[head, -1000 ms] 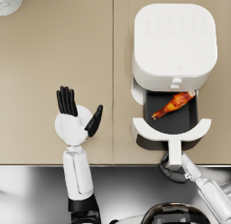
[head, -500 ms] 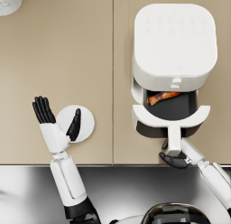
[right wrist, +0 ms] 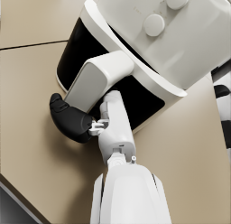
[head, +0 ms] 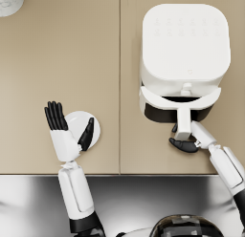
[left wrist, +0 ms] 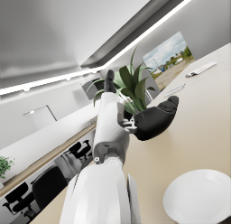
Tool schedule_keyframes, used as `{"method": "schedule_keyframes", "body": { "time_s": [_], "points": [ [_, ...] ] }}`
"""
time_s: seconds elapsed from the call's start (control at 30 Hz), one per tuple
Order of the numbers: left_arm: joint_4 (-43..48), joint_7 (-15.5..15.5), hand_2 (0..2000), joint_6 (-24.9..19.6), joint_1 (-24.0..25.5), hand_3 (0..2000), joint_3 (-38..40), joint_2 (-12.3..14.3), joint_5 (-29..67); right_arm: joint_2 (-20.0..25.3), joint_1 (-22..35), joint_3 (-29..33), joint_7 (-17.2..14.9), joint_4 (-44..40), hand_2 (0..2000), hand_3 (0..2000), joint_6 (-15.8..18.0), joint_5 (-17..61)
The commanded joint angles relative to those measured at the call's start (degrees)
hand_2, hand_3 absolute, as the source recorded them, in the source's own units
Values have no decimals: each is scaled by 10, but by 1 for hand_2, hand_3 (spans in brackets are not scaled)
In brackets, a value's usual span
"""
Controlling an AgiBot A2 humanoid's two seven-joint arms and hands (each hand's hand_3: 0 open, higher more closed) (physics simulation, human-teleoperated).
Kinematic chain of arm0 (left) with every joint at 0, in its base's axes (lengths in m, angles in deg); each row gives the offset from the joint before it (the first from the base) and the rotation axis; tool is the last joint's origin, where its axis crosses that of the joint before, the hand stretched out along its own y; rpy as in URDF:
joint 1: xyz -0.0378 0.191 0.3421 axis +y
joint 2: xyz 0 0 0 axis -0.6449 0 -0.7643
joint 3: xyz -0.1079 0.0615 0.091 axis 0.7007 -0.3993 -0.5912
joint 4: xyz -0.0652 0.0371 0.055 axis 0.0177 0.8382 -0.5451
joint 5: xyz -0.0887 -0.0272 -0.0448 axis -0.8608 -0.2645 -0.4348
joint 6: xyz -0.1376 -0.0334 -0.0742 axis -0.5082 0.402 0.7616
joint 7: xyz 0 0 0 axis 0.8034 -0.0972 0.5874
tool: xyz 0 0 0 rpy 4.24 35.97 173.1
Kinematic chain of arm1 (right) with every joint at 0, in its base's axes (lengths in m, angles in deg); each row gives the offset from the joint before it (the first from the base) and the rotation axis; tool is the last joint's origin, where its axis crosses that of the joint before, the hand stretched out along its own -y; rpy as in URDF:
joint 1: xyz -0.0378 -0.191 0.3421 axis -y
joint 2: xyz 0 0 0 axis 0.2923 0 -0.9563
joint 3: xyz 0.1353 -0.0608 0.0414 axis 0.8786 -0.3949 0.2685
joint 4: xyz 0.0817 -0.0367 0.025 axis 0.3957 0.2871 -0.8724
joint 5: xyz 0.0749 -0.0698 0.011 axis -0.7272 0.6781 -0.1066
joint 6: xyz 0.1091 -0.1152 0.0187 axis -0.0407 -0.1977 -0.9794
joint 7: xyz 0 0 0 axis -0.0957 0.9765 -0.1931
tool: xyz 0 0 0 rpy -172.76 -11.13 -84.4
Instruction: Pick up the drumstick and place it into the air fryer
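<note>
Drumstick: not visible in any view; my guess is it lies inside the drawer of the white boxy air fryer (head: 184, 49), which is pushed nearly shut.
Air fryer drawer: only a thin dark strip of basket shows under the white curved front (head: 179, 98); its white handle (head: 183, 123) points toward the near edge of the tan surface (head: 95, 49).
Right hand (head: 185, 143): at the near end of the handle, dark fingers curled beneath and around the tip; the right wrist view shows it touching the handle, though whether it truly grips I cannot tell.
Key relation: drawer's travel runs near to far, and the right hand is directly in line behind it; the left is well apart.
Left hand (head: 67, 131): fingers spread, holding nothing, raised over the round white plate (head: 91, 123), which is bare.
Hidden: basket interior; a pale round object (head: 9, 2) cut off at the far left corner.
</note>
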Motion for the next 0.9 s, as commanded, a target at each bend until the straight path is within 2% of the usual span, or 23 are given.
{"method": "schedule_keyframes", "body": {
  "time_s": [0.03,0.23,0.27,0.33,0.37,0.4,0.9],
  "points": [
    [-3,0,0,0,-4,0,-1,-2,0,157,73,-1,1,-42,2000,2000,3,0],
    [-3,0,0,0,2,0,0,-4,0,193,116,-2,-4,-141,2000,2000,10,0],
    [-1,0,0,0,5,0,0,-4,0,213,99,50,-2,-144,2000,2000,20,0],
    [-1,0,0,0,6,0,-1,-5,0,214,99,48,-3,-147,2000,2000,57,0],
    [-4,0,0,0,11,0,0,-4,0,211,94,43,-3,-136,2000,2000,70,0],
    [-4,0,0,0,12,0,0,-4,0,82,70,34,-3,-154,2000,2000,76,0],
    [-4,0,0,0,13,0,0,-5,0,85,69,45,-8,-155,2000,2000,86,0]
  ]
}}
